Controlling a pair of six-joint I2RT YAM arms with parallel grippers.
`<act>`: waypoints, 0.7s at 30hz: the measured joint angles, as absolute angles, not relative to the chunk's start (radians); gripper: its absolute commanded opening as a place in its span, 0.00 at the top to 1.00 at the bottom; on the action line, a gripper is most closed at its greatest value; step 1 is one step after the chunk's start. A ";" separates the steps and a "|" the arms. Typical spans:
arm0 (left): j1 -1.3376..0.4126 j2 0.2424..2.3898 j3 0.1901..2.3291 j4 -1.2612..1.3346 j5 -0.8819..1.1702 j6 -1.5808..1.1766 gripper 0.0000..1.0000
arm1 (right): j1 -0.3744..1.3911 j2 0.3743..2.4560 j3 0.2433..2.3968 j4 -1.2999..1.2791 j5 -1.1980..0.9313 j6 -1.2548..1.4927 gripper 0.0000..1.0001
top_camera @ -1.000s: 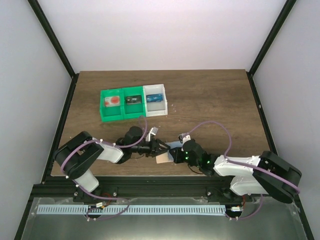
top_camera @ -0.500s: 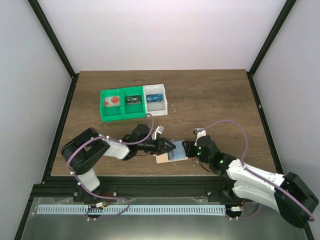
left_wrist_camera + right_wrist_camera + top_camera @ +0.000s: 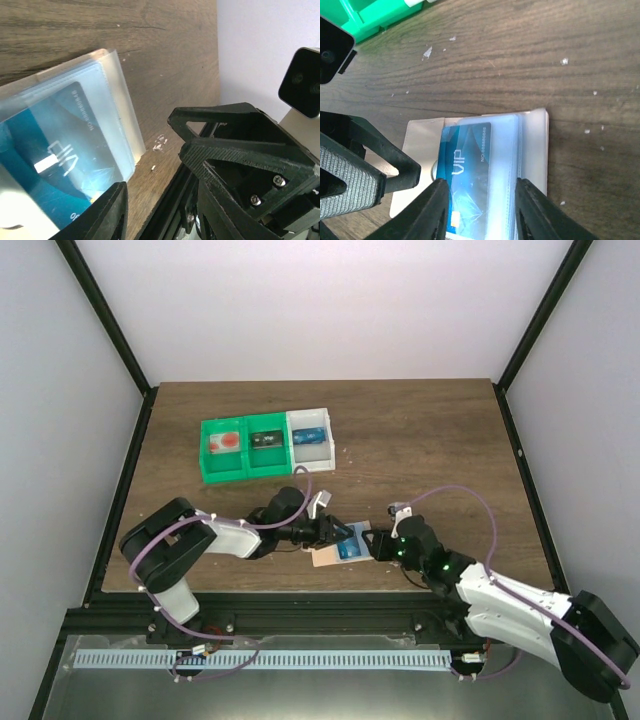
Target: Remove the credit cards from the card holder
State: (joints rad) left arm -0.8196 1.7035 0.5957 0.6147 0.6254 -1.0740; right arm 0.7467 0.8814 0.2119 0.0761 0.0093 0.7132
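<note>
The tan card holder (image 3: 322,558) lies open on the table near the front edge, its flap (image 3: 422,137) spread to one side. Clear sleeves (image 3: 530,150) are stacked on it. A blue credit card (image 3: 467,165) marked VIP sits inside the top sleeve, also seen in the left wrist view (image 3: 55,165). My right gripper (image 3: 485,212) is open just above it, one finger over the card's edge and one over the sleeves' far edge. My left gripper (image 3: 337,533) is open at the holder's other side. One of its fingers (image 3: 395,162) lies over the flap.
A green bin (image 3: 225,472) and a white bin (image 3: 328,455), each with small items inside, stand at the back left. The holder lies close to the table's front edge (image 3: 330,582). The two grippers face each other, almost touching.
My right gripper drew back to the holder's right side while its jaws parted. The blue card now shows plainly. The left gripper shifted slightly right.
</note>
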 measured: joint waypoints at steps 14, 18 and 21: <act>-0.770 1.668 0.512 0.525 0.561 -1.002 0.61 | 0.738 1.089 0.269 0.051 -0.023 0.648 0.61; -0.750 1.647 0.483 0.525 0.558 -0.999 0.61 | 0.736 1.121 0.269 0.053 -0.038 0.643 0.65; -0.728 1.626 0.457 0.526 0.557 -0.998 0.63 | 0.735 1.138 0.269 0.067 -0.061 0.648 0.69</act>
